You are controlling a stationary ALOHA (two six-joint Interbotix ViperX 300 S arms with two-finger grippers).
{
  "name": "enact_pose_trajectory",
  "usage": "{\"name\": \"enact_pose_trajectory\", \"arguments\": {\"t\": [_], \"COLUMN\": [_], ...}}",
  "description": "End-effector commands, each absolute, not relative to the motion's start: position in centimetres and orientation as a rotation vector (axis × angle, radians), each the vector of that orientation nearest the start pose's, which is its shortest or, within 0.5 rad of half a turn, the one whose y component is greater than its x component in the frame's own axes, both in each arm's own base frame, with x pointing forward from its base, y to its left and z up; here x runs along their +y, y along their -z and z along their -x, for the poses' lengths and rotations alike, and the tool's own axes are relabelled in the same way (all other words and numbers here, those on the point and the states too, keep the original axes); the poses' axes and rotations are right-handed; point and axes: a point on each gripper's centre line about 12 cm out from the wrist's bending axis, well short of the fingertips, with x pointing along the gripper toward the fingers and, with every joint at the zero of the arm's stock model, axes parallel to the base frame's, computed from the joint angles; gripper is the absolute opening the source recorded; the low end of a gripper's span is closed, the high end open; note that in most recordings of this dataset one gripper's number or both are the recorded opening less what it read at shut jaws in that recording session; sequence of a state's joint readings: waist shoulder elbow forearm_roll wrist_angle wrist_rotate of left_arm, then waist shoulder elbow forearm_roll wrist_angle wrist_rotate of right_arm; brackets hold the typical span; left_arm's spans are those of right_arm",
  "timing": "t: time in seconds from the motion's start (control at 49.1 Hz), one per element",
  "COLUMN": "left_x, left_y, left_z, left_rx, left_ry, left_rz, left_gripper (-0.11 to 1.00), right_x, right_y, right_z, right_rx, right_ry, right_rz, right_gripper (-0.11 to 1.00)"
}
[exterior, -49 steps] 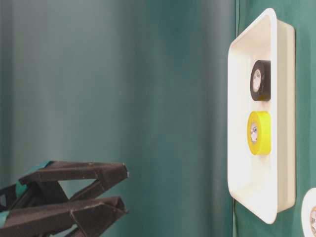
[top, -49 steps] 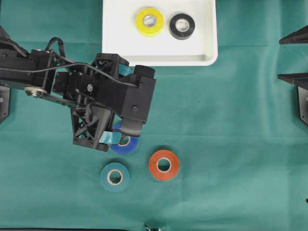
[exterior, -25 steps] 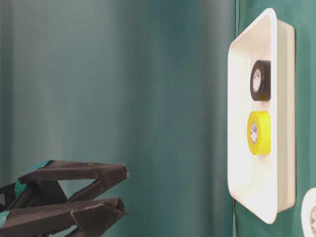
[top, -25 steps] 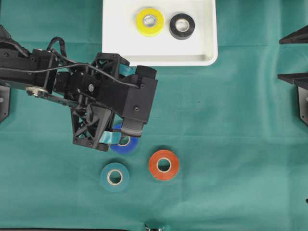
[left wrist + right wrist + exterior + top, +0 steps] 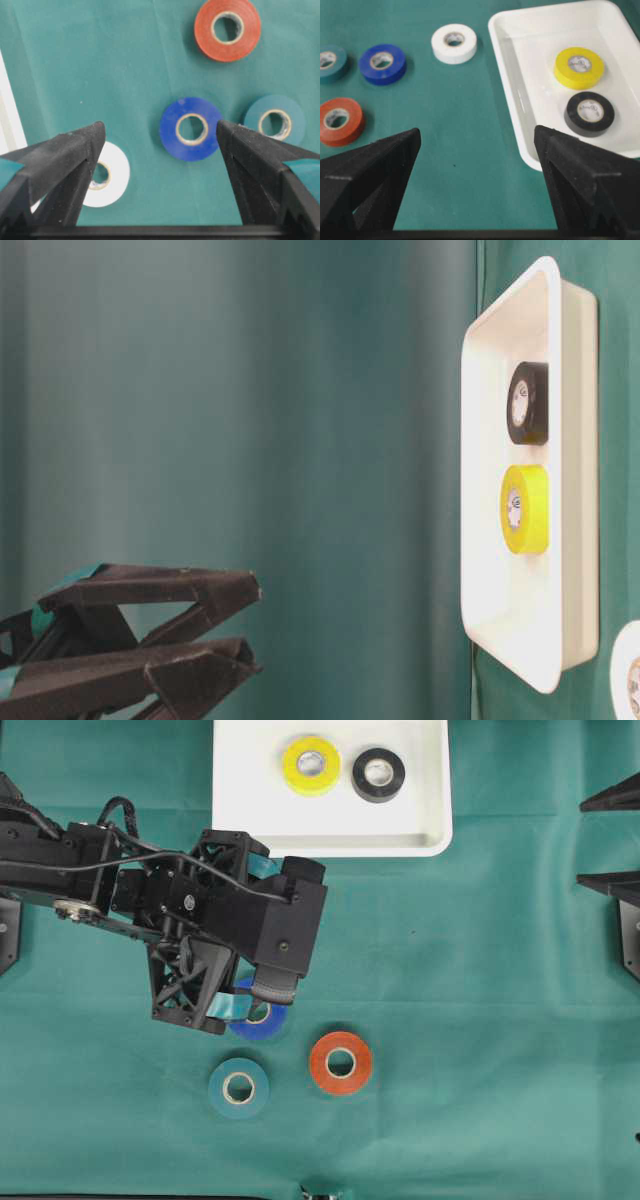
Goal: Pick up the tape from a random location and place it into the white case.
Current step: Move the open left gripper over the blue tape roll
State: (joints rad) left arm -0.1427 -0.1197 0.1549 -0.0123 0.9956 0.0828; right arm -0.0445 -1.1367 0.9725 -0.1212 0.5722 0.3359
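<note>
Two rolls (image 5: 311, 765) in white case (image 5: 240, 810); left tool (image 5: 159, 137) over blue tape (image 5: 191, 128).

Left arm (image 5: 60, 880) reaches in from the left edge of the overhead view toward mid-table, wrist pitched down, so the left gripper (image 5: 159, 137) points at the table with its jaws spread wide and nothing between the fingers (image 5: 65, 155). Right gripper (image 5: 477, 145) sits at the far right edge of the overhead view, only its finger tips (image 5: 610, 880) showing there; the wrist view shows its jaws wide apart and empty, angled down over the table. Table-level view catches a black gripper's two fingers (image 5: 150, 590) low at left, level, and parted.
</note>
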Motion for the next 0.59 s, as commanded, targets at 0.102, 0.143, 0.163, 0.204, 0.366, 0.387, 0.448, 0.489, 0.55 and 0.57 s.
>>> {"name": "enact_pose_trajectory", "arguments": {"t": [0.102,0.143,0.163,0.204,0.366,0.387,0.448,0.489,0.55,0.57], "left_x": [-5.5,-5.5,-5.5,-5.5,-5.4,-5.5,-5.5,-5.5,-5.5,-5.5], "left_y": [-31.6,-31.1,-30.8,-30.3,-27.8,-27.4,-26.4,-25.5,-24.4,-24.0], "left_z": [-38.0,-38.0,-38.0,-37.9,-38.0,-38.0,-38.0,-38.0,-38.1,-38.1], "left_rx": [0.999,1.005,1.009,1.015,1.021,1.022,1.032,1.044,1.059,1.065], "left_ry": [0.176,0.176,0.176,0.176,0.174,0.175,0.175,0.176,0.176,0.176], "left_rz": [-0.139,-0.141,-0.141,-0.141,-0.142,-0.143,-0.144,-0.146,-0.146,-0.147], "left_gripper": [0.99,0.99,0.99,0.99,0.99,0.99,0.99,0.99,0.99,0.99], "right_x": [-1.5,-1.5,-1.5,-1.5,-1.5,-1.5,-1.5,-1.5,-1.5,-1.5], "right_y": [-31.6,-31.6,-31.5,-31.5,-31.5,-31.5,-31.5,-31.5,-31.4,-31.4], "right_z": [-16.0,-16.0,-16.0,-16.0,-16.0,-16.0,-16.0,-16.0,-16.0,-16.0], "right_rx": [0.381,0.381,0.383,0.385,0.385,0.385,0.385,0.385,0.386,0.386], "right_ry": [0.155,0.154,0.154,0.154,0.154,0.154,0.154,0.154,0.154,0.154], "right_rz": [-0.224,-0.222,-0.222,-0.220,-0.220,-0.220,-0.220,-0.220,-0.220,-0.220], "right_gripper": [0.90,0.90,0.90,0.90,0.90,0.90,0.90,0.90,0.90,0.90]}}
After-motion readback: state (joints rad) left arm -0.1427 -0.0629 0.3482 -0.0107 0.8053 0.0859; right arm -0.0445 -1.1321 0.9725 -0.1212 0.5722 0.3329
